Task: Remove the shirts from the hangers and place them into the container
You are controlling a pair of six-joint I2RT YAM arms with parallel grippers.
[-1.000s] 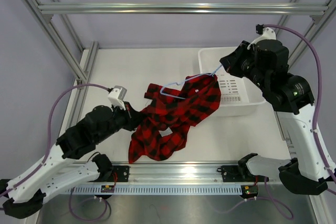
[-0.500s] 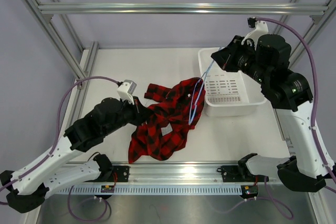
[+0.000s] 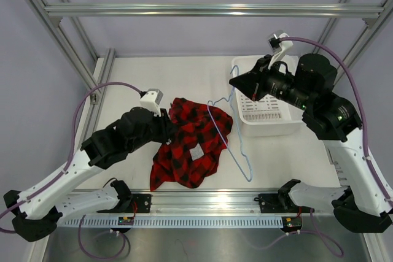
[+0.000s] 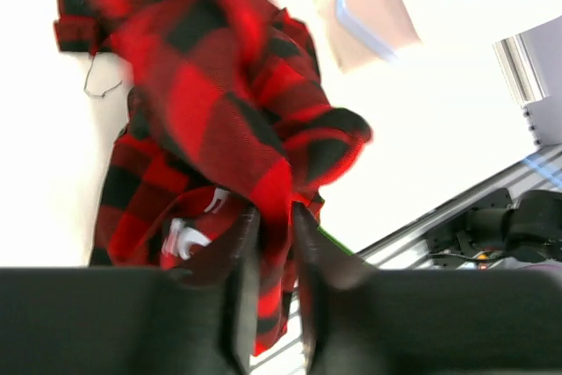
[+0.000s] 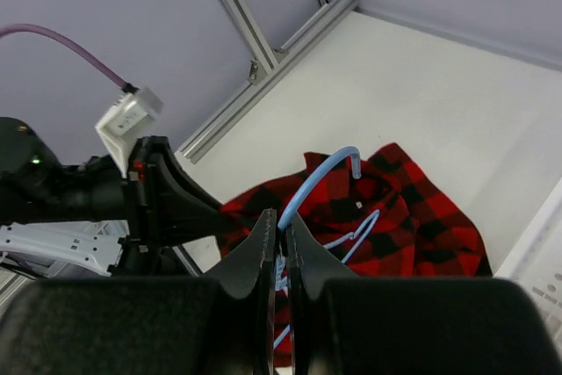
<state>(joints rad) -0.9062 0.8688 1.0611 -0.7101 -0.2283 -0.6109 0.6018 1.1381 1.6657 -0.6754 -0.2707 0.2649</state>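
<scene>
R hand (image 5: 283,221) is clamped tight on the light-blue hanger (image 5: 306,183), up by the left rim of the white tub (image 3: 270,128). The wire trails down across the shirt's right edge, w/ its low end toward the counter's near edge. Plaid shirt (image 3: 193,142) is crumpled on the counter (image 3: 153,78), just beside the tub, none of it inside. L hand (image 4: 274,212) is at the shirt's left side, fingers slightly apart w/ red cloth between them. Can't tell if it's actually gripped.

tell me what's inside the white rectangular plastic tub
The white tub shows only its bare slotted bottom; the red-and-black plaid shirt lies outside it. The right arm covers its far right corner, so that part is unseen.
</scene>
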